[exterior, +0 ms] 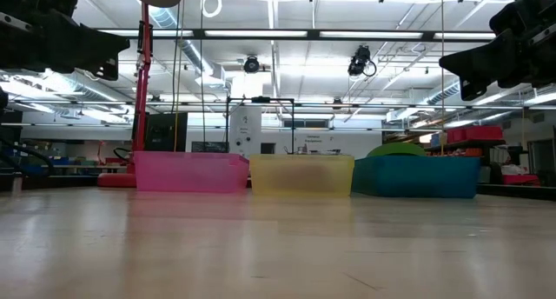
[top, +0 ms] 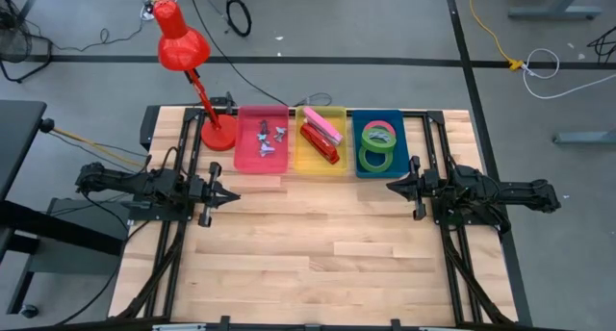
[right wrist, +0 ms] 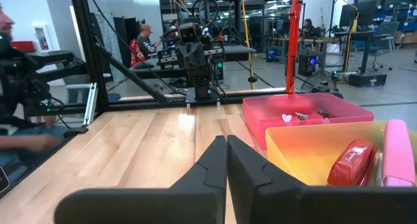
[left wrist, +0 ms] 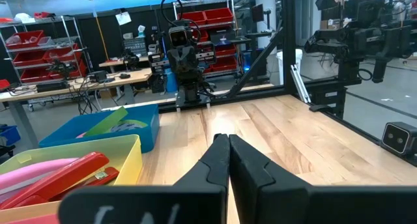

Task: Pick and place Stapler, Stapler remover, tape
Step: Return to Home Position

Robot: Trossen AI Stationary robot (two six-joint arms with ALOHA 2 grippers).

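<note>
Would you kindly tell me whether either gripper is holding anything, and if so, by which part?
Nothing is held: the left gripper and the right gripper are both shut and empty.

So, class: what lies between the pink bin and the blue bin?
The yellow bin, holding a red stapler and a pink stapler, seen best in the high view.

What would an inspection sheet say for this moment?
Surface: wooden table, three bins along its far edge.
Job's things: staple removers in pink bin; staplers in yellow bin; tape rings in blue bin.
Clutter: red lamp beside the pink bin.
Grippers: left gripper and right gripper shut, holding nothing, facing each other above the table.
Cables: black coil and yellow cable on the floor.
Surroundings: workshop; a person far off.
</note>
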